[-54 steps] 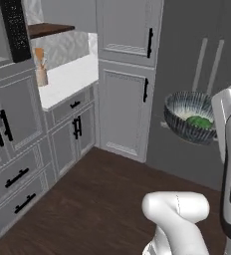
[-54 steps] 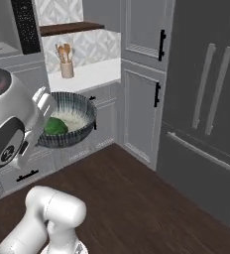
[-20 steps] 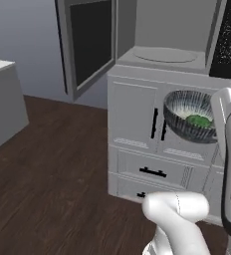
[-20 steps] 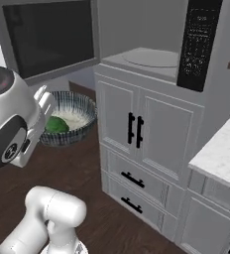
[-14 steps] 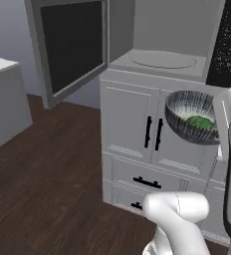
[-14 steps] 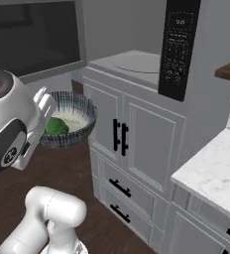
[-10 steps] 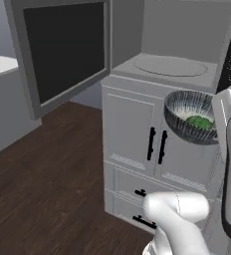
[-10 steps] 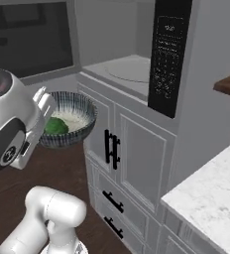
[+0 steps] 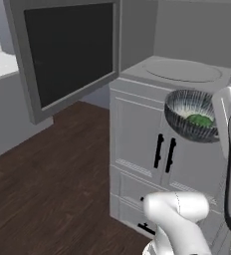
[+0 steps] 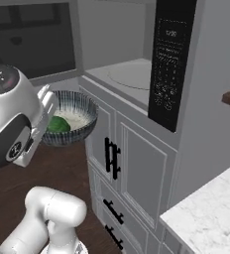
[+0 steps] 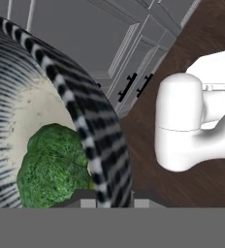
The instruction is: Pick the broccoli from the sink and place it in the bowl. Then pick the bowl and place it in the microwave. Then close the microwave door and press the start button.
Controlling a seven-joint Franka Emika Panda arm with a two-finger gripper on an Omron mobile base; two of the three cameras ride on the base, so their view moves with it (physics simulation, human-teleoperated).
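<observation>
The dark streaked bowl [image 9: 186, 115] hangs in the air in front of the open microwave [image 9: 181, 71], a little below its floor. My gripper [image 11: 113, 202] is shut on the bowl's rim [image 11: 88, 123]. The bright-green broccoli [image 11: 55, 165] lies inside the bowl, on its pale bottom. From the right base view, the bowl [image 10: 76, 122] with the broccoli [image 10: 58, 124] sits left of the microwave [image 10: 129, 75]. The microwave door [image 9: 67, 50] stands swung wide open to the left, its dark glass facing me. The sink is out of view.
The microwave's black control panel [image 10: 169, 59] rises on the right of the opening. Grey cabinet doors with black handles [image 9: 165, 152] and drawers sit below it. A pale marble counter [image 10: 211, 218] lies at the lower right. Dark wood floor [image 9: 48, 184] spreads to the left.
The whole picture has shifted as the base moved, bringing the microwave and its open door closer. The bowl with the broccoli stays held in the same place beside the arm.
</observation>
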